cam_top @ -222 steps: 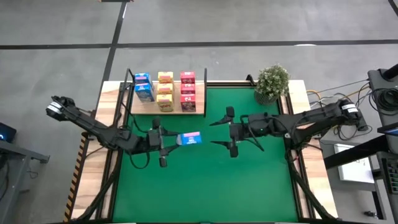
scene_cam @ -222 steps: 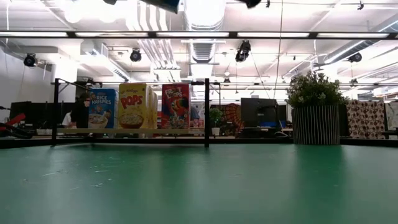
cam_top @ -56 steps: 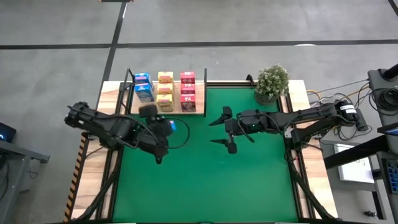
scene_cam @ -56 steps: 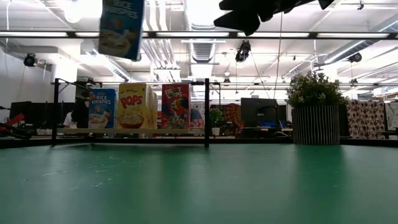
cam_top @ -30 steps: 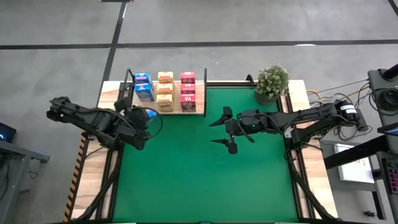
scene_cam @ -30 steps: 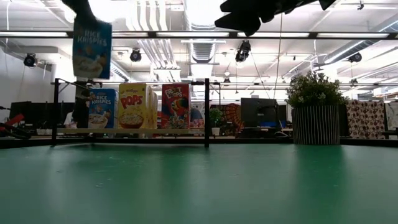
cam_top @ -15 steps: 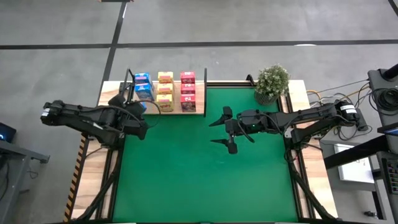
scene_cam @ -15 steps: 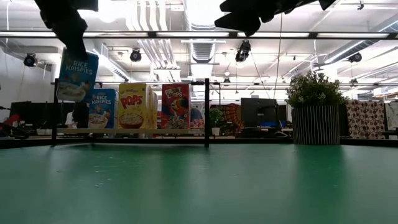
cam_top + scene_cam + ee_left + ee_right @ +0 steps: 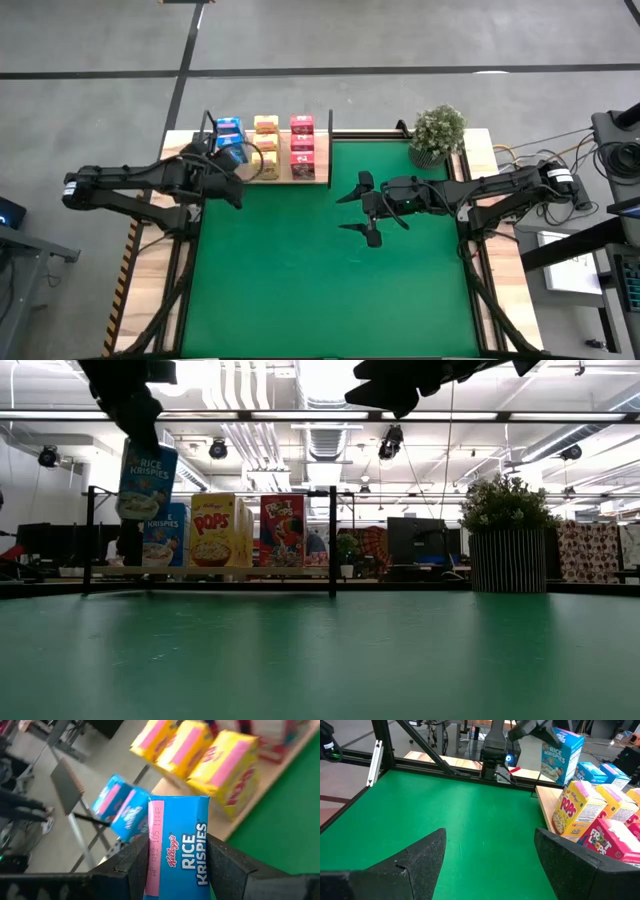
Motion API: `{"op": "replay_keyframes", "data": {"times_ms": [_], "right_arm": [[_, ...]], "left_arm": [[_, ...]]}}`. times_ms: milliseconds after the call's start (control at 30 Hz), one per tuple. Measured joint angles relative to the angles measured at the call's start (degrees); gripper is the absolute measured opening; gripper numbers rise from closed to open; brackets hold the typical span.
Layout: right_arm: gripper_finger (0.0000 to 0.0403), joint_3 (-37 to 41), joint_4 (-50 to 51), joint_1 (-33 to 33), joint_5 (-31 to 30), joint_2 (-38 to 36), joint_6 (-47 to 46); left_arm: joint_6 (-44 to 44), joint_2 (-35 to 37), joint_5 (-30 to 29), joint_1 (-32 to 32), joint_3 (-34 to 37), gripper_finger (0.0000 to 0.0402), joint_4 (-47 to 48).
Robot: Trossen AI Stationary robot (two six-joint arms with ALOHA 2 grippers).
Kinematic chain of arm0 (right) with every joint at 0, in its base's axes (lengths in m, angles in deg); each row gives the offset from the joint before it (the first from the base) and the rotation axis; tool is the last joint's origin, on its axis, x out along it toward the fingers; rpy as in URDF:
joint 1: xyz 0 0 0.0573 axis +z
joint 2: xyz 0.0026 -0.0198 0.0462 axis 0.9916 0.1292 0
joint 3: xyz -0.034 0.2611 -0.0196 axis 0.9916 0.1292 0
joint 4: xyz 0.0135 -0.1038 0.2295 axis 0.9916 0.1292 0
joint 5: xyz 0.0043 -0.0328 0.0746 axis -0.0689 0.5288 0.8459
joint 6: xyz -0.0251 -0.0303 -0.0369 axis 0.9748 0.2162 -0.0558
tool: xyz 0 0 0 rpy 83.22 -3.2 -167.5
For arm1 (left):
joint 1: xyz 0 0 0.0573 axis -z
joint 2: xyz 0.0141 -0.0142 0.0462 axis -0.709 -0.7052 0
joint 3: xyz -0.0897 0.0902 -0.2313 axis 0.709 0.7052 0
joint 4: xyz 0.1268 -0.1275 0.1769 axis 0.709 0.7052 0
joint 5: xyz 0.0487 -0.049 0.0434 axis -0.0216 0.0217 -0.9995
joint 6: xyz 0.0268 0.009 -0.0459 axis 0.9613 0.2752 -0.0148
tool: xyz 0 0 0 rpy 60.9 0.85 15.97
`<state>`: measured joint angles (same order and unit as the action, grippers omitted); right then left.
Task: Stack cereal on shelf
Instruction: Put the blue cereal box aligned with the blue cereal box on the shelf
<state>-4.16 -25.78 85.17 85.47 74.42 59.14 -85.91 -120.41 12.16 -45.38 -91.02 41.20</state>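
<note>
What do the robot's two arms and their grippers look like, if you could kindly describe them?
Both arms are dark, nearly black, built of slim jointed segments. The left gripper has blocky dark fingers. The right gripper has two flat, tapering black fingers. Each arm carries a pale band near its outer end, and thin cables trail by the right arm's base.

Raised blue box (image 9: 146,480), held above shelf's left end: "RICE KRISPIES" (top face (image 9: 175,854) adds "Kellogg's"). Blue box on shelf (image 9: 165,534): "RICE KRISPIES". Yellow box (image 9: 217,531): "POPS". Red box (image 9: 282,530): "FROOT LOOPS".
</note>
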Motion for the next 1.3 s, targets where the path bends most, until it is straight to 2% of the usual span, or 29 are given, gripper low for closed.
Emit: {"op": "replay_keyframes", "data": {"times_ms": [233,633,933,1300], "right_arm": [[0.029,0.0,0.0,0.0,0.0,0.0,-0.02],[0.029,0.01,0.0,0.01,0.0,0.0,-0.11],[0.029,0.02,0.0,0.0,0.0,0.11,-0.12],[0.029,0.02,0.0,0.01,0.0,0.11,-0.61]], "left_arm": [[4.1,2.25,0.4,-4.63,2.47,0.0157,-3.5],[4.84,6.87,2.01,-6.03,16.3,0.0157,-16.67],[4.28,6.47,1.99,-6.32,15.66,0.0161,-18.44],[3.13,6.59,1.59,-8.85,19.64,0.0184,-23.97]]}}
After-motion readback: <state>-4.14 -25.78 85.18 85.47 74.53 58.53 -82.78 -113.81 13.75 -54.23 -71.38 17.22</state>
